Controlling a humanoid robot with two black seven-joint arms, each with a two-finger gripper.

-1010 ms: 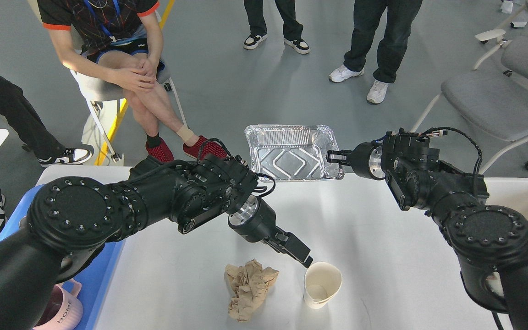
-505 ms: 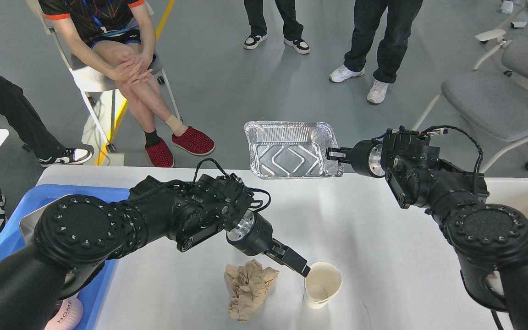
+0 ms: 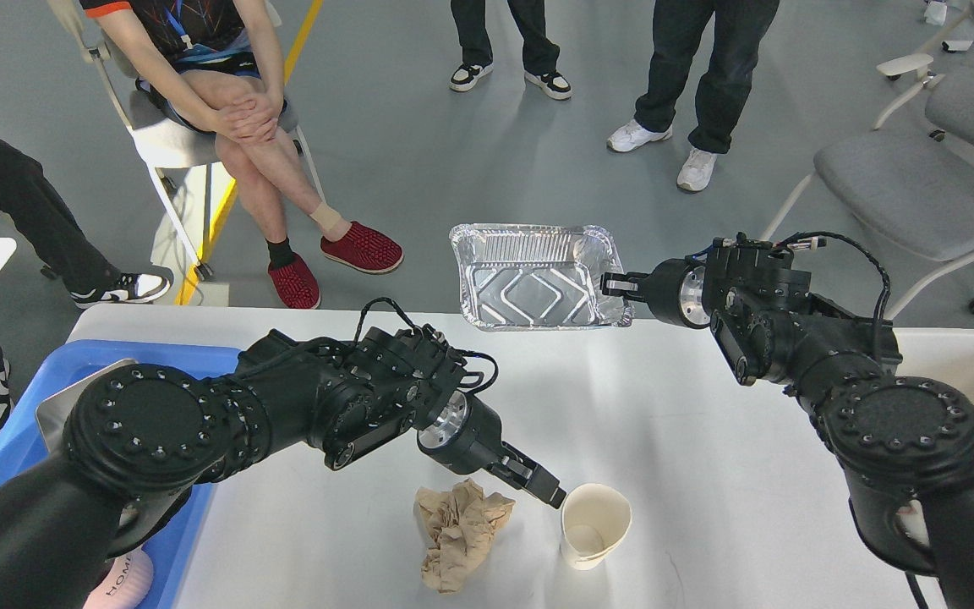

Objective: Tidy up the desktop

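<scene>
Left jaws [image 3: 553,496] hold still, tips at one paper cup [image 3: 594,524] rim, closure can't tell. One crumpled napkin [image 3: 458,533] just left of them on tabletop [image 3: 707,440]. Right jaws [image 3: 615,285] clamp one foil tray [image 3: 538,276], unchanged.

The desktop [image 3: 707,440] looks like smooth white laminate with a soft sheen; the foil tray [image 3: 538,275] is thin, shiny aluminium, ribbed along its walls and embossed on its floor; the cup [image 3: 593,524] is matt off-white paper, smooth inside. The wad [image 3: 457,533] is brown paper (napkin or towel, hard to say), dull and heavily crumpled; the blue tray [image 3: 174,524] reads as smooth, slightly glossy plastic. Both arms are matt black with a polished metal ring at each wrist, and the chair [image 3: 918,190] has grey woven cloth on its seat.
</scene>
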